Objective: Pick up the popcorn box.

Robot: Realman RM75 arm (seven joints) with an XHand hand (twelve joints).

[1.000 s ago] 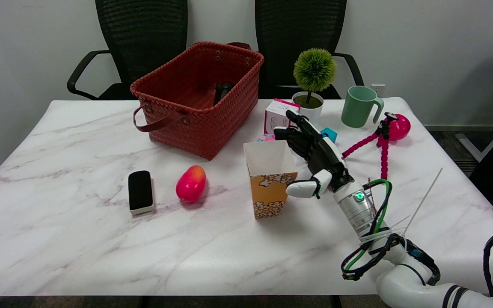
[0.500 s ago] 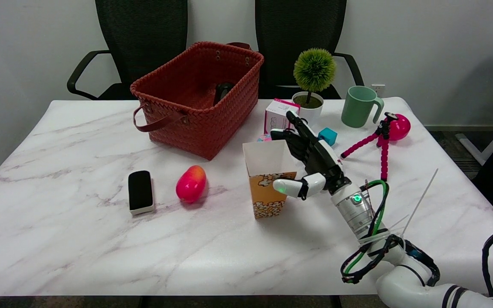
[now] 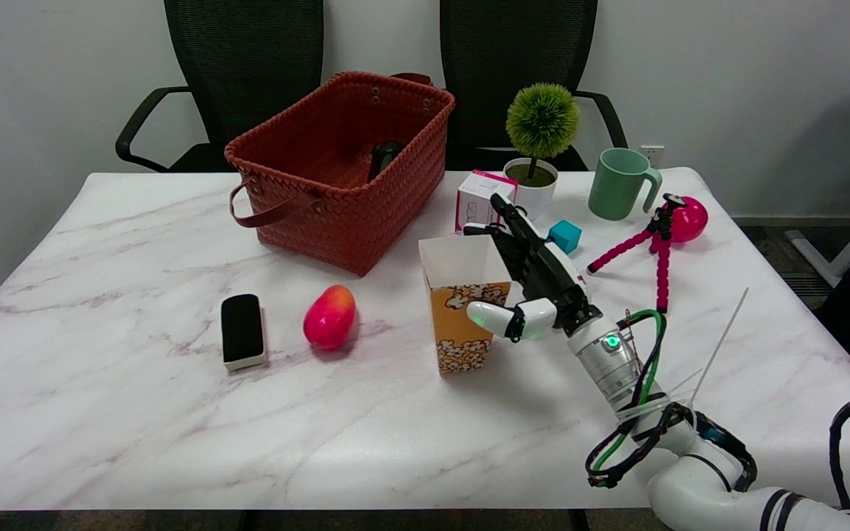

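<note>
The popcorn box (image 3: 459, 317), white on top with an orange popcorn print below, stands open-topped at the middle of the marble table (image 3: 137, 413). My right hand (image 3: 536, 276) reaches in from the lower right and wraps the box's right side. Its white thumb (image 3: 495, 318) presses on the printed front face. The black fingers (image 3: 502, 228) lie against the far right wall, up to the rim. The box's base is at the tabletop; I cannot tell whether it has come off it.
A red woven basket (image 3: 344, 177) stands behind the box to the left. A red-yellow mango (image 3: 330, 316) and a black eraser (image 3: 241, 330) lie left of it. Behind my hand are a pink-white carton (image 3: 478, 198), a teal cube (image 3: 564, 235), a potted plant (image 3: 539, 140), a green mug (image 3: 619, 184) and a pink tripod (image 3: 657, 240).
My right hand moved left onto the box: the thumb came across its front face and the fingers stayed against its right side. The box's front rim shifted slightly upward.
</note>
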